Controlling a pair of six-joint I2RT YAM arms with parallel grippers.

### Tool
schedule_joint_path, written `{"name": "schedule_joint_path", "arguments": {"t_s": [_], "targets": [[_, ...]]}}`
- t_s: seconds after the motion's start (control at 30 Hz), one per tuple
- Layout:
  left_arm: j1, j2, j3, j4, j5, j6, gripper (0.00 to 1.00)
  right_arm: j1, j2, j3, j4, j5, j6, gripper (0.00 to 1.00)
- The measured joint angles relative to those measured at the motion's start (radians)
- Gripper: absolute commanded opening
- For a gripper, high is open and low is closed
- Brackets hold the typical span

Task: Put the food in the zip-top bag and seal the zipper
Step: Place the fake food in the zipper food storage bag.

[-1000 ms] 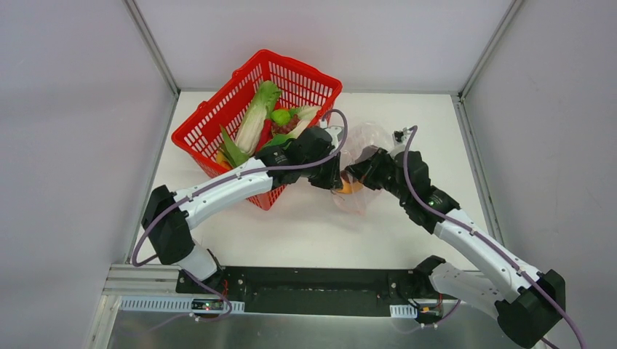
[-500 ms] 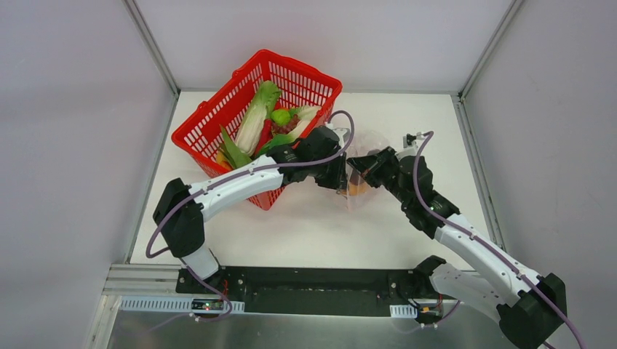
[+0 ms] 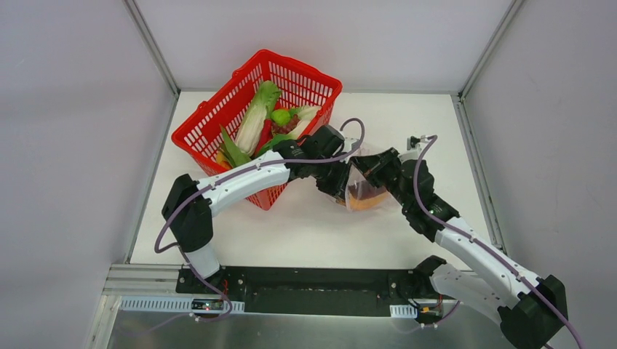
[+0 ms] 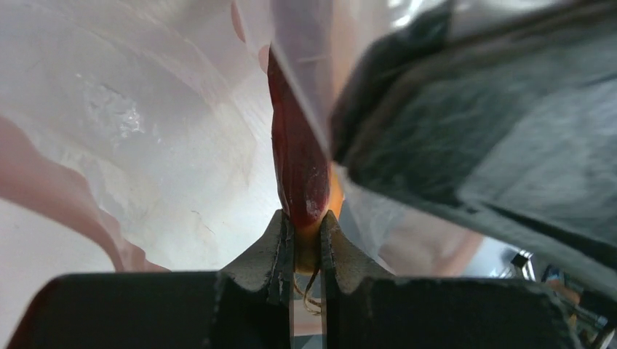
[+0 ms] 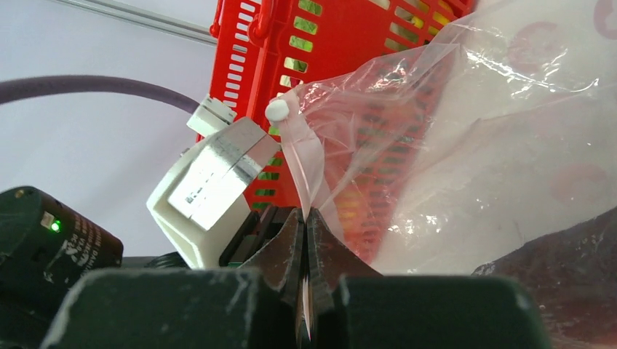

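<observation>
well, blurred silver label (image 5: 211, 178) beside bag (image 5: 466, 131)

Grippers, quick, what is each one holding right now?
Left gripper: closed on the sausage bun.
Right gripper: closed on the zipper of the zip-top bag.

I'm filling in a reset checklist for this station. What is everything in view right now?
table: one, white, under everything
basket: one, red, far left part of table
vegetables: several, green and white, in basket
bag: one, clear with pink dots, held up right of basket
zipper strip: one, pink, bag's mouth edge
bun with sausage: one, orange and dark red, inside bag
left gripper: one, black, shut on bun with sausage
right gripper: one, black, shut on zipper strip
</observation>
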Motion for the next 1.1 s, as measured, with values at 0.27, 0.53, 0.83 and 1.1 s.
{"name": "schedule_joint_path", "arguments": {"t_s": [0.27, 0.53, 0.83, 1.1], "targets": [[0.000, 0.061, 0.056, -0.029, 0.140, 0.077, 0.07, -0.004, -0.088, -0.035, -0.015, 0.004, -0.091, 0.00], [0.000, 0.080, 0.062, -0.020, 0.164, 0.084, 0.42, -0.011, -0.109, -0.044, -0.024, 0.019, -0.105, 0.00], [0.000, 0.034, -0.018, 0.062, 0.153, 0.082, 0.69, -0.013, -0.116, -0.050, -0.057, 0.045, -0.105, 0.00], [0.001, -0.087, -0.022, 0.099, 0.132, 0.092, 0.75, -0.012, -0.106, -0.055, -0.076, 0.045, -0.105, 0.00]]}}
